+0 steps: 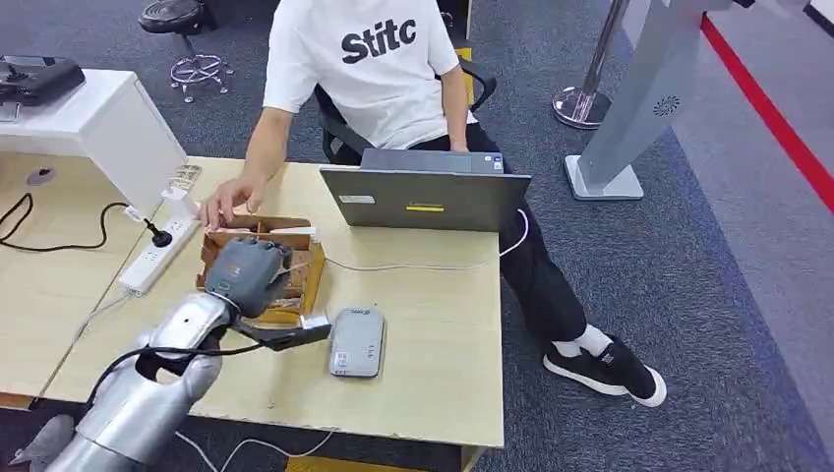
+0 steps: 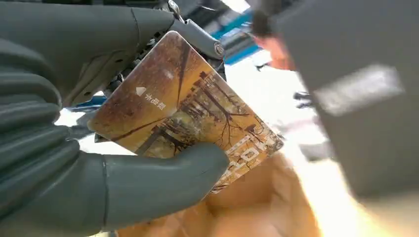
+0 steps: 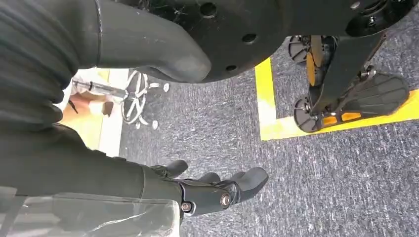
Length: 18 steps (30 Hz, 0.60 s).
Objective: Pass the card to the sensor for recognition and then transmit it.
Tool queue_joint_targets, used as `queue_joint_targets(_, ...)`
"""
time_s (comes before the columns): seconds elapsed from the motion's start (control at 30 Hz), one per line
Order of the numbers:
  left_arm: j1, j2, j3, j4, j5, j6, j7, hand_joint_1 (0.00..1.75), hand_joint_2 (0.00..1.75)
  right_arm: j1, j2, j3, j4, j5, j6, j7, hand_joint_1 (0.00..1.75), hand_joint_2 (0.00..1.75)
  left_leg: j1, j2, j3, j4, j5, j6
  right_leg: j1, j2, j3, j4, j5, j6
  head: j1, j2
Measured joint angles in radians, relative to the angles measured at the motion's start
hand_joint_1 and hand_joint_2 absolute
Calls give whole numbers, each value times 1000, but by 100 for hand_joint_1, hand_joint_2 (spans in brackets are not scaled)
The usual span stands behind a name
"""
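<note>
Left hand point(image 2: 74, 163), card point(image 2: 188, 108) held aslant

The head view looks forward and down from high over the bench point(image 1: 433, 324). The left wrist view sits close behind the left hand point(image 2: 74, 163), sharing its cardboard box point(image 1: 295, 258) with the head view. The right wrist view faces down at grey carpet point(image 3: 346, 187).

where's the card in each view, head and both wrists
Head view: the card pokes out of the left hand, a pale sliver over the cardboard box.
Left wrist view: the card sits centre frame, pinched by the thumb.
Right wrist view: not in it.
Shared landmark: the cardboard box, also in the left wrist view, behind the card.
</note>
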Motion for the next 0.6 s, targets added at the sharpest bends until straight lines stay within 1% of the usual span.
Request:
queue_joint_targets(0.1,-19,12,43,-10,5,-2,0,175,175,0,0,3,0,0,0,0,0,175,0,0,0,0,0,0,0,0,0,0,0,0,0,0)
queue_joint_targets(0.23,-33,27,79,-11,11,-2,0,175,175,0,0,6,0,1,0,0,0,175,0,0,0,0,0,0,0,0,0,0,0,0,0,0)
queue_joint_targets(0.5,-43,37,115,-15,21,-2,0,175,175,-1,-1,18,0,1,1,0,0,175,0,0,0,0,0,0,0,0,0,0,0,0,0,0)
queue_joint_targets(0.53,-43,37,116,-15,21,-1,0,14,175,-1,-1,19,0,1,1,0,0,175,0,0,0,0,0,0,0,0,0,0,0,0,0,0)
queue_joint_targets(0.57,-43,38,118,-15,22,-1,0,0,175,-1,-1,20,0,1,2,0,0,175,0,0,0,0,0,0,0,0,0,0,0,0,0,0)
queue_joint_targets(0.6,-43,39,121,-15,22,-1,-2,0,175,0,-2,21,0,1,2,0,0,175,0,0,0,0,0,0,0,0,0,0,0,0,0,0)
